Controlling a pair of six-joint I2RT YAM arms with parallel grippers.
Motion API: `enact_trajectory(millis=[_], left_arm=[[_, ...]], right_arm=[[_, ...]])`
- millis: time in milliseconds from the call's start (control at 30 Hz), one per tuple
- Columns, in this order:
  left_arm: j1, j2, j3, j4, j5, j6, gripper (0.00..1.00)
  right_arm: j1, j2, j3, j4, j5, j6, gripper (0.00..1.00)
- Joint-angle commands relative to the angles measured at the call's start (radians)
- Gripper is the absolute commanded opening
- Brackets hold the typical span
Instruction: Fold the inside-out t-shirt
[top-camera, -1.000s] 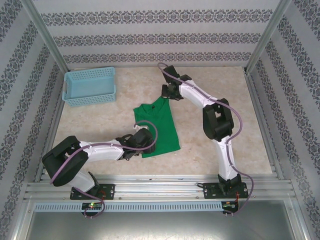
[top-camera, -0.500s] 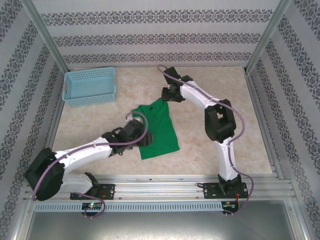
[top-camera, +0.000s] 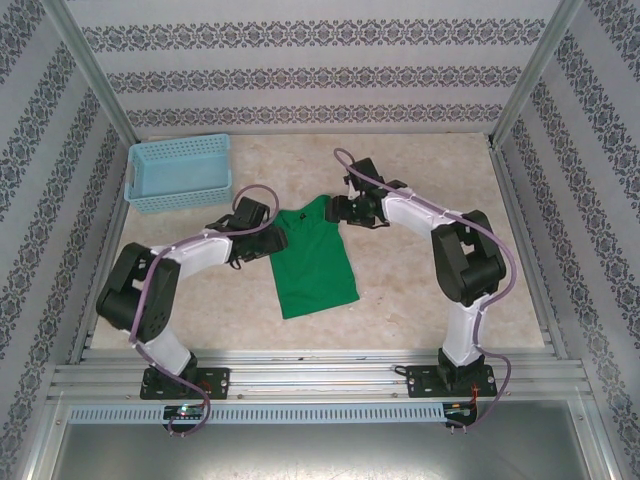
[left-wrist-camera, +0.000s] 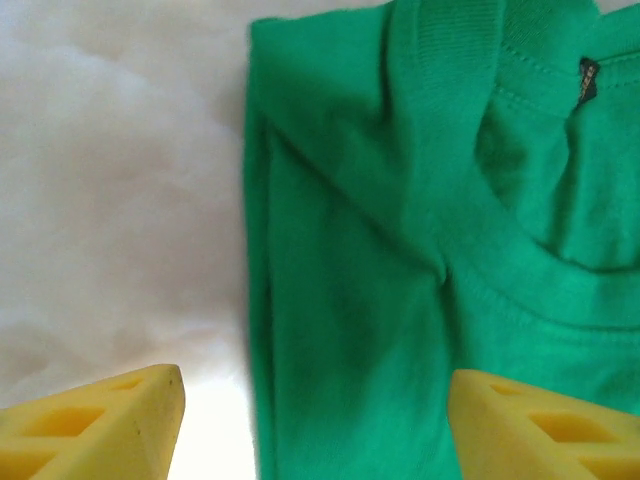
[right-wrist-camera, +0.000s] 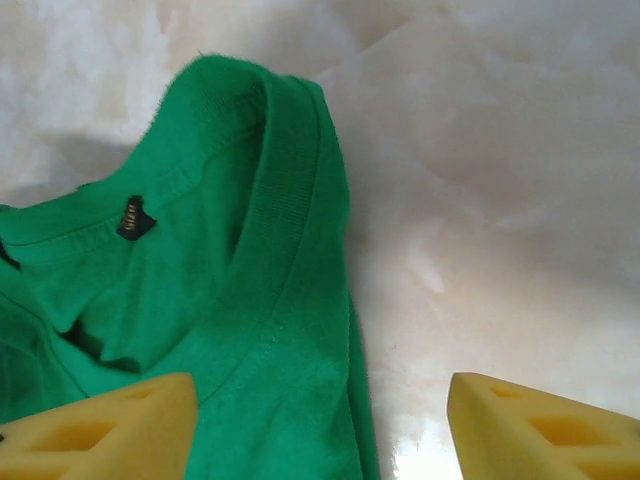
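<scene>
Left pincer (left-wrist-camera: 315, 385) agape over bright green t-shirt (top-camera: 313, 258), narrow oblong.

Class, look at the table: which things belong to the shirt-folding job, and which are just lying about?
Part of the job:
- green t-shirt
- left gripper, open
- right gripper, open

Just lying about:
- light blue basket

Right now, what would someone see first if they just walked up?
The bright green t-shirt lies folded narrow in the middle of the table. The left hand and right hand are open on either side of its collar end. A light blue basket stands at the far left corner.
</scene>
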Motion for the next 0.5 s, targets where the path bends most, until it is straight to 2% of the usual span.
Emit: enact_trajectory(millis=[0,200,333,467], left_arm=[[0.016,0.062,0.066,0.046,0.009,0.029,0.69],[0.027,0.168,0.119,0.068,0.012,0.037,0.64],[0.031,0.218,0.137,0.106,0.050,0.041,0.58],[0.030,0.254,0.147,0.160,0.118,0.039,0.50]], right_arm=[[-0.009,0.042,-0.006,0.082,-0.035,0.009,0.71],[-0.003,0.128,0.010,0.106,-0.057,0.024,0.73],[0.022,0.177,0.036,0.120,-0.105,0.037,0.73],[0.071,0.218,0.073,0.096,-0.089,0.057,0.70]])
